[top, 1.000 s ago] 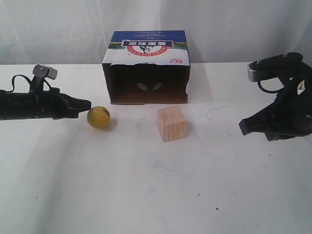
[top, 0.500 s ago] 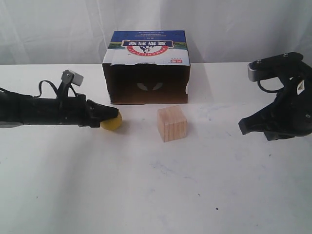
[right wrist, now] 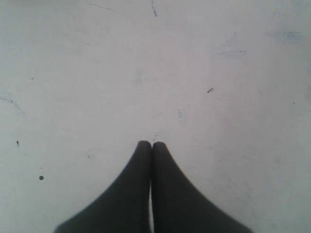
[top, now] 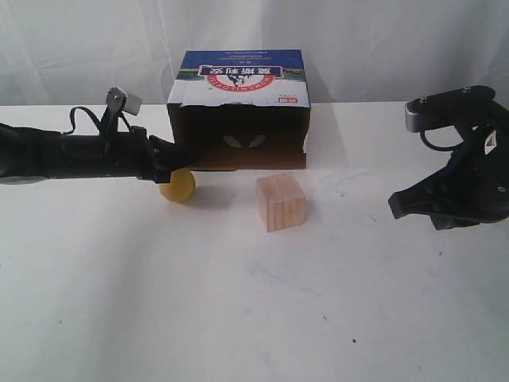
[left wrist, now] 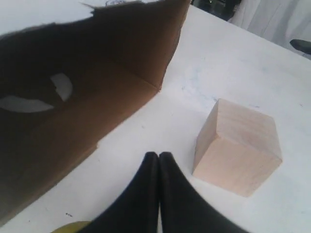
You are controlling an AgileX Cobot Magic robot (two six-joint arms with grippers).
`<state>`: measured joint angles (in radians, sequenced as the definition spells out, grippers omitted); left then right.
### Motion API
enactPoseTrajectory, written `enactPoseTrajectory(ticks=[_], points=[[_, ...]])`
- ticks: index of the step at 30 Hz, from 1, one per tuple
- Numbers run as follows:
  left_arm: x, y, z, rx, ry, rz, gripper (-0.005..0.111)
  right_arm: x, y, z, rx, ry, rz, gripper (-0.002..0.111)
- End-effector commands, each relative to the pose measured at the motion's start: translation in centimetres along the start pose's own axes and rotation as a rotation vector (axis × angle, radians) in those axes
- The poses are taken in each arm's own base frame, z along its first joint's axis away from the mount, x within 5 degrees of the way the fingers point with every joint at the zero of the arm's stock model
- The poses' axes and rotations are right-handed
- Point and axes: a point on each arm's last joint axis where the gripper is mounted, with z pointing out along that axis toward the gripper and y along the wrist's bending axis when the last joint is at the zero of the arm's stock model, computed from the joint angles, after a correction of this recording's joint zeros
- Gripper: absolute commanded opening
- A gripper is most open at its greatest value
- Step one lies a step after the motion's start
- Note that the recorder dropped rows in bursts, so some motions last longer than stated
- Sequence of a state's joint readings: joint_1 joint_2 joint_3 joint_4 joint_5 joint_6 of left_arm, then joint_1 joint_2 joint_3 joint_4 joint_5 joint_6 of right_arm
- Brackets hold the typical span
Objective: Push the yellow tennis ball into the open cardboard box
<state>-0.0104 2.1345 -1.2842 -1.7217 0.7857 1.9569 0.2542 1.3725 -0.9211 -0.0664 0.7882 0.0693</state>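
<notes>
Yellow tennis ball (top: 176, 185) parked just in front of the open cardboard box (top: 238, 111), by its left corner

Left gripper (top: 191, 153) lies over the ball's top, jaws pinched together on nothing, probably touching it. Right gripper (top: 395, 205), jaws likewise clamped and empty, hovers far right. Wooden cube (top: 280, 202) sits right of the ball.

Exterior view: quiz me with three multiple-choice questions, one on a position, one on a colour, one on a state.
1. Where is the ball?
A. inside the box
B. on the table, before the box's left corner
C. right of the cube

2. What colour is the ball?
A. red
B. yellow
C. blue

3. The left gripper is:
A. shut
B. wide open
C. holding the cube

Answers:
1 B, it lies outside the opening, left of the cube.
2 B, it is plainly yellow.
3 A, the left wrist view shows its jaws touching.
</notes>
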Motion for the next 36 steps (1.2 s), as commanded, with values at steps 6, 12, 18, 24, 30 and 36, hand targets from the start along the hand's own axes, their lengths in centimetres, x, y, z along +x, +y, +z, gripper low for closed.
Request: enactPoseTrajectory(ticks=[6,12,18,24,30,36], points=[[-1.8,1.7,-3.4,-0.279,0.064,0.049,0.0,0.1,0.0,-0.1,-0.01,-0.001,0.023,0.0],[1.3,4.2,-3.9,-0.337,0.128,0.012,0.0,0.3,0.0,-0.1,-0.008,0.019,0.023,0.0],[3.2,5.3,-2.5,-0.28,0.12,-0.025,0.0,0.7,-0.1,-0.1,-0.005,0.067,0.023,0.0],[3.0,4.6,-2.1,-0.198,0.065,-0.079,0.0,0.7,-0.1,-0.1,-0.005,0.069,0.023,0.0],[2.6,3.0,-0.8,-0.099,0.032,-0.063,0.0,0.5,-0.1,-0.1,-0.007,0.045,0.023,0.0],[2.3,2.2,2.5,-0.058,0.053,0.058,0.0,0.5,-0.1,-0.1,-0.007,0.044,0.023,0.0]])
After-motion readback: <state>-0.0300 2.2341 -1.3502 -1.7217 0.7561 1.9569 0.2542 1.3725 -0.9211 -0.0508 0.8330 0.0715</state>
